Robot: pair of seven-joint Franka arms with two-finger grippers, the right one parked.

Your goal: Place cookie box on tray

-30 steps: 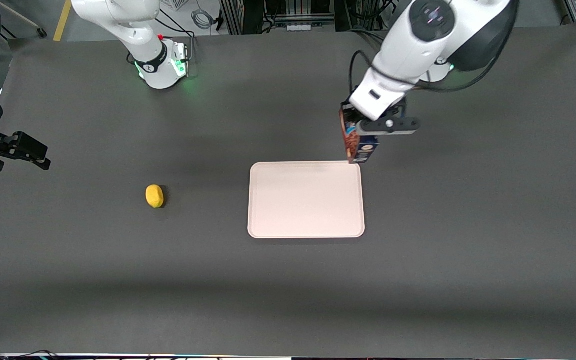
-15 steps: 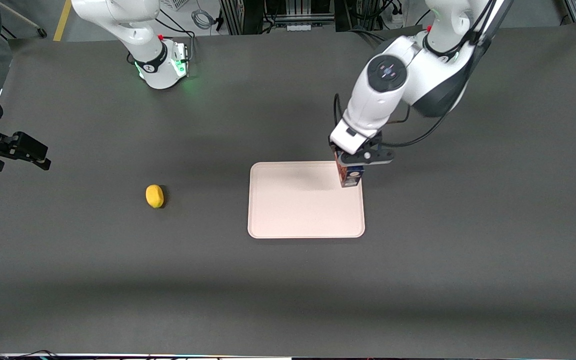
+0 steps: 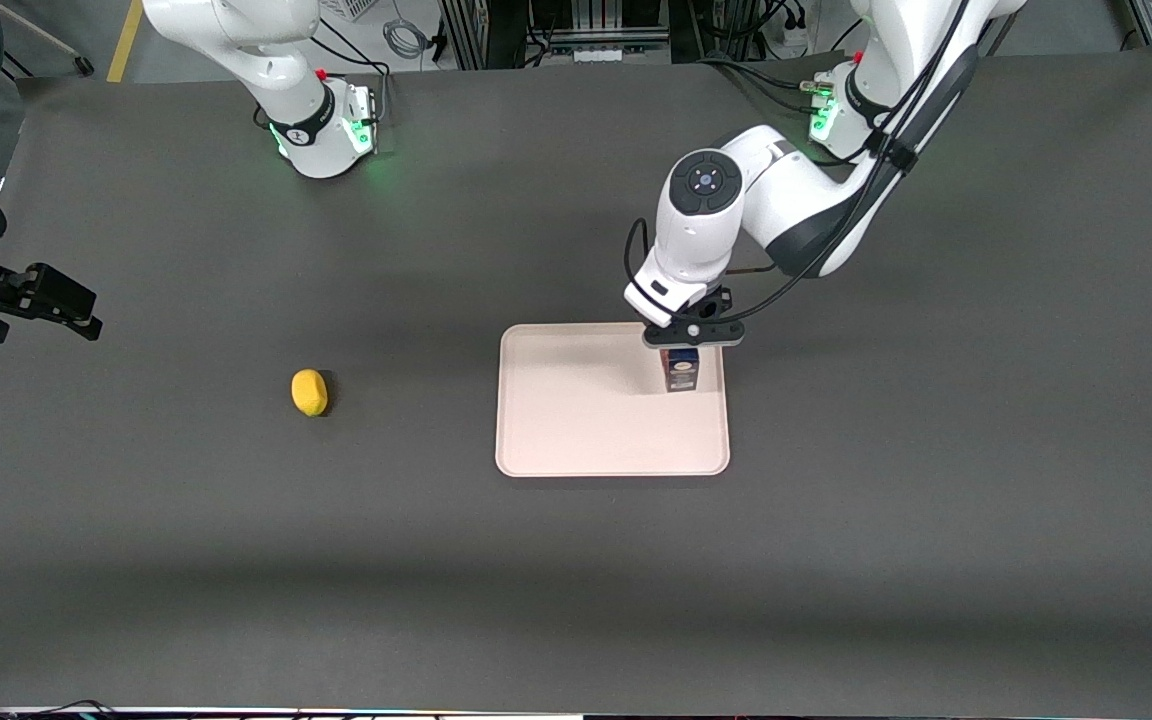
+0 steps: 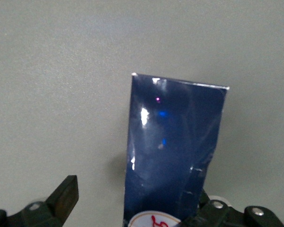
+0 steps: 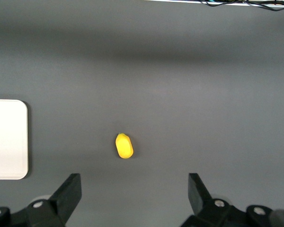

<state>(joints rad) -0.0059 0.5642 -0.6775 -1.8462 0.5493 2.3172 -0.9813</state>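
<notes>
Right of centre in the front view, the cookie box [image 3: 680, 371] stands upright inside the pale-pink tray [image 3: 576, 420], near its upper right corner. The tool [image 3: 688, 338] sits directly above, fingers spread apart, not gripping it.

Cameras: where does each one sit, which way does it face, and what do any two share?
Front view: high, facing the arms; sees the table, the tray, the cookie box upright on it under the pincer; both arms show.
Left wrist view: on the working arm, looking down at the cookie box; one finger stands apart from the box.
Right wrist view: on the parked arm, looking down at the yellow lump and the tray's edge.
Shared: front and right wrist views both show lump and tray.
</notes>
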